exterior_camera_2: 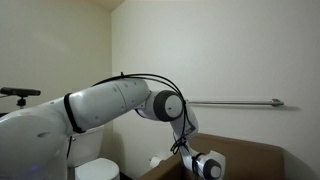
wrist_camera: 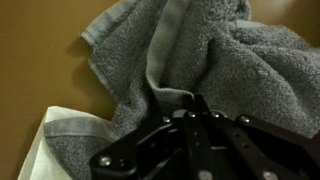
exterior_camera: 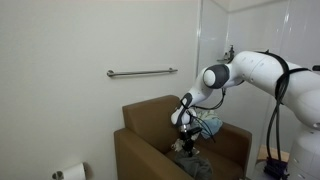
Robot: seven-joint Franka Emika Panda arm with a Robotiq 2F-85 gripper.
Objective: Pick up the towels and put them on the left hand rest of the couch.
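A grey towel (wrist_camera: 230,60) lies crumpled on the brown couch seat (wrist_camera: 40,70). A white towel (wrist_camera: 50,150) lies partly under it at the lower left of the wrist view. My gripper (wrist_camera: 182,108) is down on the grey towel, its fingers together and pinching a raised fold. In an exterior view the gripper (exterior_camera: 184,133) is low over the couch seat, with the grey towel (exterior_camera: 190,152) below it and a light towel (exterior_camera: 210,126) beside it. In an exterior view the gripper (exterior_camera_2: 206,166) is at the bottom edge and the towels are hidden.
The couch (exterior_camera: 140,150) has a tall armrest (exterior_camera: 150,112) on the wall side and another (exterior_camera: 235,140) toward the robot base. A metal grab bar (exterior_camera: 140,72) is on the wall above. A toilet paper roll (exterior_camera: 70,173) is at the lower left.
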